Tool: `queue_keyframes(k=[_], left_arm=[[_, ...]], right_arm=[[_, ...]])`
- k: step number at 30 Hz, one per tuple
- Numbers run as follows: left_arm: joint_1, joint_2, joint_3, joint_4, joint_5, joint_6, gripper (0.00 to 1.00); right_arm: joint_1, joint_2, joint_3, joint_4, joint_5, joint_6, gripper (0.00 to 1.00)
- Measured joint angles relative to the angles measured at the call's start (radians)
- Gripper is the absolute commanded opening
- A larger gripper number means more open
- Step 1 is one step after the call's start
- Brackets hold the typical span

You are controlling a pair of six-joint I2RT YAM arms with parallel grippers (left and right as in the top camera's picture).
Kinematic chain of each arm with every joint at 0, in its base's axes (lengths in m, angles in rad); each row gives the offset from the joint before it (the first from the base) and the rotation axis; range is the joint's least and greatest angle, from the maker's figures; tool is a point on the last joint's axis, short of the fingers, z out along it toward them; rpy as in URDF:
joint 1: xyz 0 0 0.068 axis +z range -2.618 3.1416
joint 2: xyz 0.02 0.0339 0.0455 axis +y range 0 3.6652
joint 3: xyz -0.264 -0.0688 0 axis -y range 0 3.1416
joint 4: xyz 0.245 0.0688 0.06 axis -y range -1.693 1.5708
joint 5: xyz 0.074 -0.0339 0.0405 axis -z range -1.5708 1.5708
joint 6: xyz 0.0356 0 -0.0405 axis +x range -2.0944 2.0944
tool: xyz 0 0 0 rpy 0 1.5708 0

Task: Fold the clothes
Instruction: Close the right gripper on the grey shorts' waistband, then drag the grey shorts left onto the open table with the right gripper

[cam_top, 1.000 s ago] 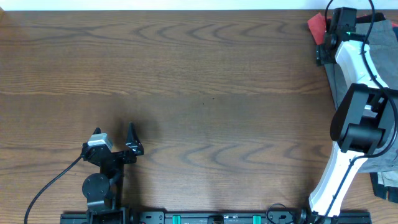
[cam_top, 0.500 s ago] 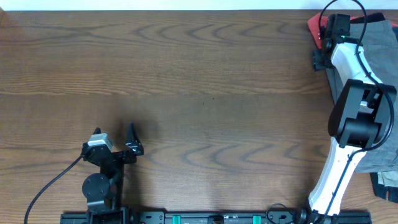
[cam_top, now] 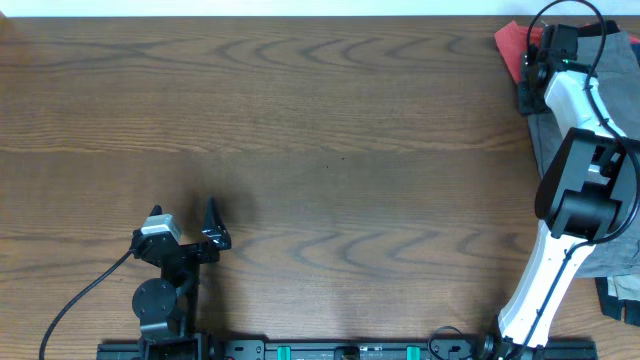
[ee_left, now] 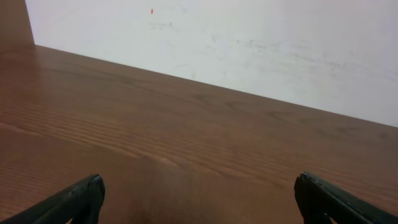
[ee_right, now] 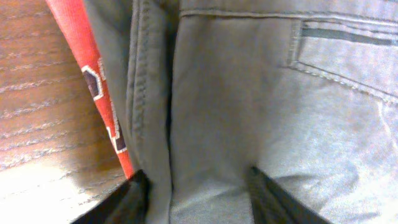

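The grey-taupe shorts [cam_top: 560, 125] lie in a pile at the table's far right edge, over a red printed T-shirt [cam_top: 512, 40]. In the right wrist view the shorts [ee_right: 249, 106] fill the frame, with a stitched pocket at upper right, and the red T-shirt's edge [ee_right: 93, 87] shows at left. My right gripper [ee_right: 196, 196] is closing, its fingers down on the shorts fabric with cloth between them. It is at the far right corner in the overhead view [cam_top: 535, 75]. My left gripper [cam_top: 200, 235] is open and empty near the table's front, also in the left wrist view [ee_left: 199, 199].
A dark garment [cam_top: 620, 298] lies at the right front edge beside the right arm's base. The wooden table [cam_top: 330, 150] stretches bare from the left arm across to the pile. A white wall [ee_left: 249, 37] stands beyond the table's far edge.
My right gripper has lowered a little onto the pile. The left arm has not moved.
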Motion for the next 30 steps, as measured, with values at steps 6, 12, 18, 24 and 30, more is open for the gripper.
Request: queue_keyframes(k=[6,12,18,24,30], left_arm=[[0.000,0.000,0.000,0.000,0.000,0.000,0.98],[0.000,0.000,0.000,0.000,0.000,0.000,0.98],[0.000,0.000,0.000,0.000,0.000,0.000,0.98],[0.000,0.000,0.000,0.000,0.000,0.000,0.97],[0.000,0.000,0.000,0.000,0.000,0.000,0.97]], right_arm=[[0.000,0.000,0.000,-0.006,-0.045,0.003,0.12],[0.000,0.000,0.000,-0.006,-0.046,0.008,0.01],[0.000,-0.001,0.000,-0.008,-0.012,0.054,0.01],[0.000,-0.057,0.000,-0.032,-0.002,0.080,0.01],[0.008,-0.211,0.000,-0.095,-0.017,0.087,0.01]])
